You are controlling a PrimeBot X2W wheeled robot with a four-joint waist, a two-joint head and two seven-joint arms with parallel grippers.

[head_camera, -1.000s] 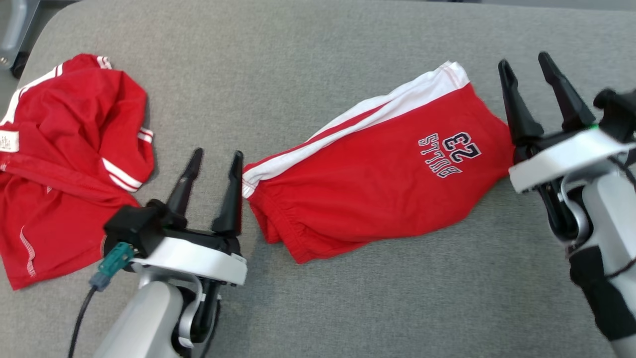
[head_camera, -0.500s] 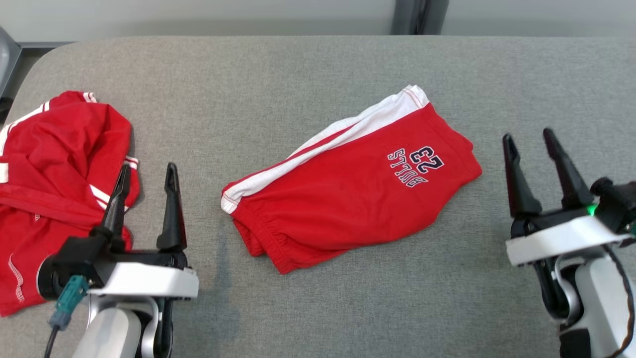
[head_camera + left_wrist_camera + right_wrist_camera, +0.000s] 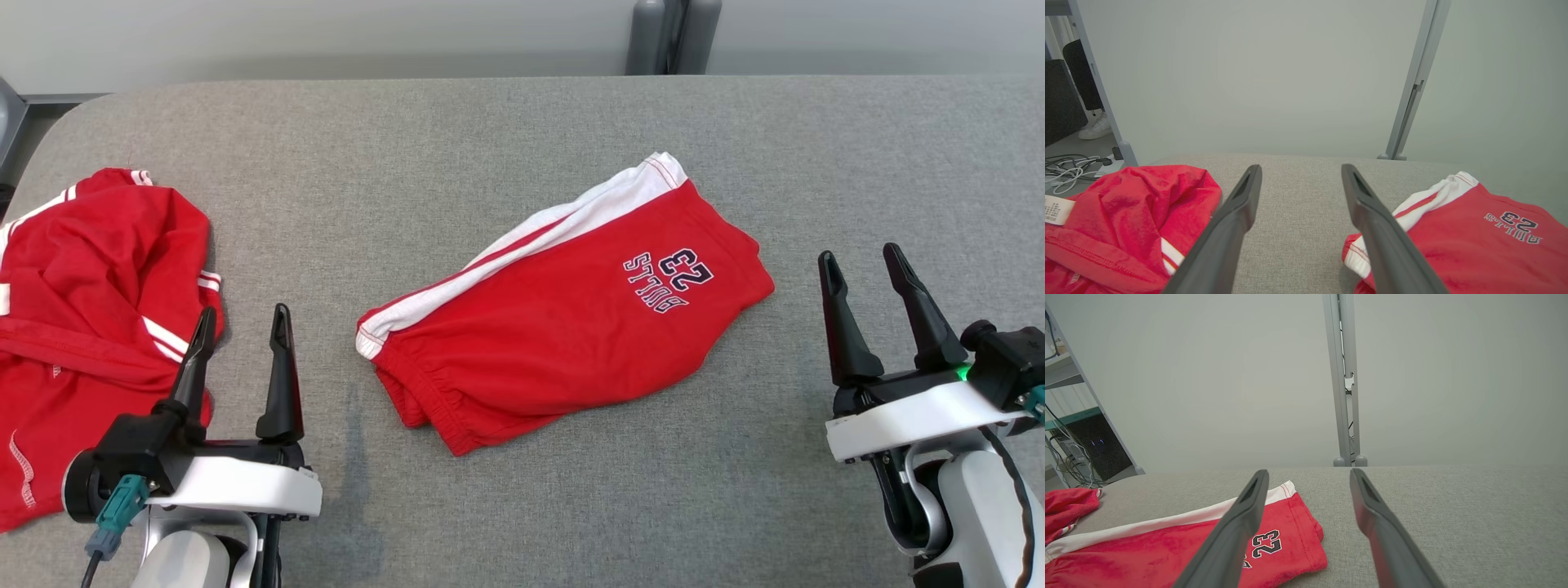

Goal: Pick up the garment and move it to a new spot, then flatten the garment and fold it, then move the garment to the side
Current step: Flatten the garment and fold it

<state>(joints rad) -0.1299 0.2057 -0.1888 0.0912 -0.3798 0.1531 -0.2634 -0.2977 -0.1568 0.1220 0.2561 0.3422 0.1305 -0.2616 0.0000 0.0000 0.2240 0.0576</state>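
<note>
- Lying folded at the middle of the grey padded table, the red basketball shorts show a white side stripe and an upside-down number 23.
- The left gripper hovers near the elastic waistband end of the shorts, fingers spread wide and holding nothing.
- The right gripper hovers a little beyond the hem end, likewise spread and empty.
- A second, crumpled red garment sits at the table's left edge.
- The sideways move seems next. Pinching every layer at both ends together, lifting level and setting down clear of the crumpled red garment should keep the fold intact.
</note>
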